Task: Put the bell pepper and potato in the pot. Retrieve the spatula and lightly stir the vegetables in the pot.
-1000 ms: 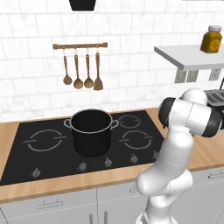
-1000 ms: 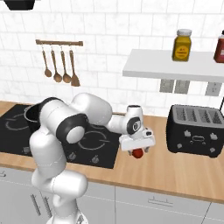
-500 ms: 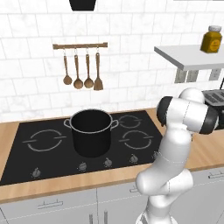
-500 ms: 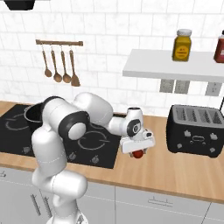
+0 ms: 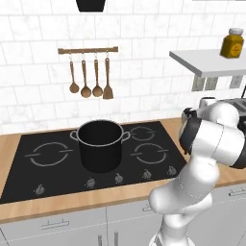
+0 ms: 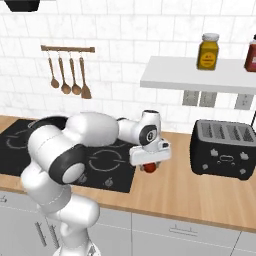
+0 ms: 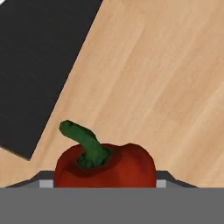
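A red bell pepper (image 7: 105, 168) with a green stem sits between the fingertips of my gripper (image 7: 103, 183), just above the wooden counter (image 7: 166, 78). In the right base view my gripper (image 6: 148, 165) hangs over the counter right of the cooktop, shut on the bell pepper (image 6: 149, 168). The black pot (image 5: 100, 144) stands on the cooktop's middle, well left of the hand. The potato is out of view.
A black cooktop (image 5: 43, 168) covers the counter's left part. Brown wooden spoons and a turner (image 5: 89, 81) hang on a wall rail. A black toaster (image 6: 225, 154) stands at the right under a shelf (image 6: 200, 80) with a jar (image 6: 208, 51).
My gripper has risen slightly and shifted left, and the bell pepper has come up with it off the counter.
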